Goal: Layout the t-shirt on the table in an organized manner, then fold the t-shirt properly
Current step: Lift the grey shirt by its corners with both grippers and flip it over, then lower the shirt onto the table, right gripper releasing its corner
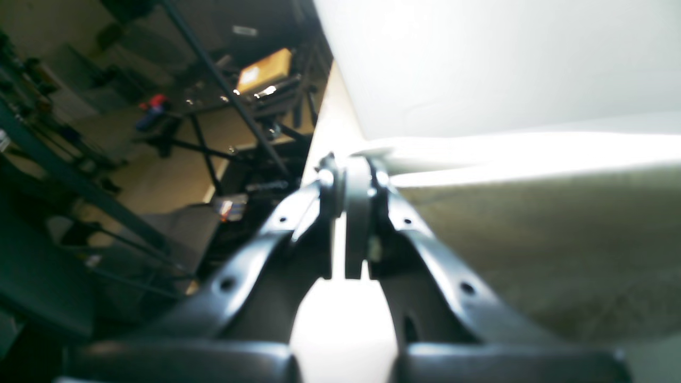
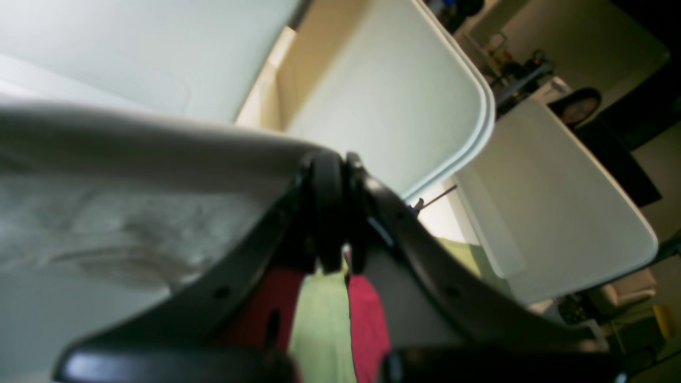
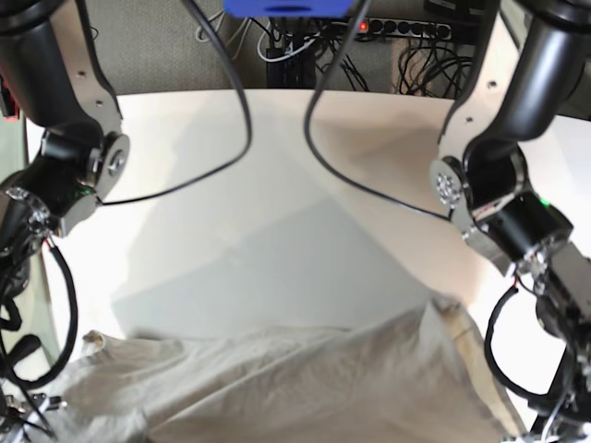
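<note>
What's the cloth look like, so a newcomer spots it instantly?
Start at the wide white table. Along its near edge, between the two black arms, spreads the t-shirt. It is plain grey-beige, wrinkled and unprinted, the only soft thing there; everything else is hard plastic, metal or cable.

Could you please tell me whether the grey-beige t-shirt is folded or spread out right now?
Spread, not folded: the light grey-beige cotton t-shirt stretches wide between both shut grippers, left gripper and right gripper, each pinching an edge above the white table.
</note>
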